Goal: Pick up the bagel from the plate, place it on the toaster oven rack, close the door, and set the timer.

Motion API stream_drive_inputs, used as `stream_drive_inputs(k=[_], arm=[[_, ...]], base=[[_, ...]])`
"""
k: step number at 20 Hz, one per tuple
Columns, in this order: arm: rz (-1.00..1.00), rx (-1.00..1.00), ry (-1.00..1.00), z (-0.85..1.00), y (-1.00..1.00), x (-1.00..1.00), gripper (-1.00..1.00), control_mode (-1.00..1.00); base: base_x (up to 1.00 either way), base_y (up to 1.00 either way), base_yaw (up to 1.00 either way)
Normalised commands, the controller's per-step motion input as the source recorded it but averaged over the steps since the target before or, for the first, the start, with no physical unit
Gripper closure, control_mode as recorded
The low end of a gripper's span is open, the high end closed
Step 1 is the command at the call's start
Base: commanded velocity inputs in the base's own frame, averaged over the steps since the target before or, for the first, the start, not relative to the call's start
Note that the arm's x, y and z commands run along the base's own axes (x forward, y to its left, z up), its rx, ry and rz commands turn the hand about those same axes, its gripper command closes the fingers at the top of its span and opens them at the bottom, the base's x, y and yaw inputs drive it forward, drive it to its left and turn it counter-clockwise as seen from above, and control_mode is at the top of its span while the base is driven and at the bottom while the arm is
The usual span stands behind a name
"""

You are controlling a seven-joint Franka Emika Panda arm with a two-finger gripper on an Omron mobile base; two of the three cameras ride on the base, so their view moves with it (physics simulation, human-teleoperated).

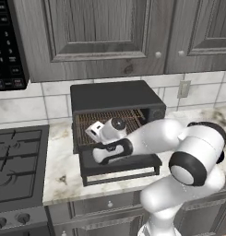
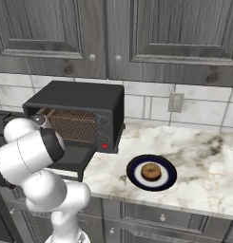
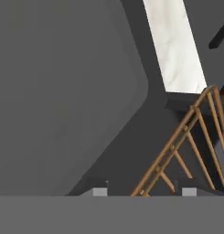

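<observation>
Right base view: brown round bagel [image 2: 150,172] resting on round navy plate [image 2: 169,182], right of black boxy toaster oven [image 2: 89,97]. Drop-down dark door [image 1: 121,167] lowered; gripper [image 1: 92,130] over copper wire rack [image 1: 133,117], jaw spacing impossible to tell.

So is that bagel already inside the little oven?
No, the bagel lies on the plate on the counter, beside the toaster oven.

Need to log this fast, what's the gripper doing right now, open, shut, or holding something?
Gripper: down at the copper-brown wire mesh rack; open or closed cannot be told, nor whether it grips anything.
</observation>
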Motion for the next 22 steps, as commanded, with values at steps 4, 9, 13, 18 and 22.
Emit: stream_drive_inputs(k=[4, 9, 13, 18, 22], arm=[[-0.04, -0.02, 0.49, -0.58, 0.00, -1.00, 1.00, -1.00], [-0.05, -0.08, 0.66, -0.27, 0.00, -0.83, 1.00, -1.00], [-0.06, -0.10, 0.75, 0.00, 0.00, -0.75, 1.00, -1.00], [-0.08, -0.02, 0.63, 0.52, 0.00, -0.48, -1.00, -1.00], [-0.10, 0.00, 0.57, 0.91, 0.00, -0.32, -1.00, -1.00]], base=[[0.00, 0.00, 0.00], [0.00, 0.00, 0.00], [0.00, 0.00, 0.00], [0.00, 0.00, 0.00], [0.00, 0.00, 0.00]])
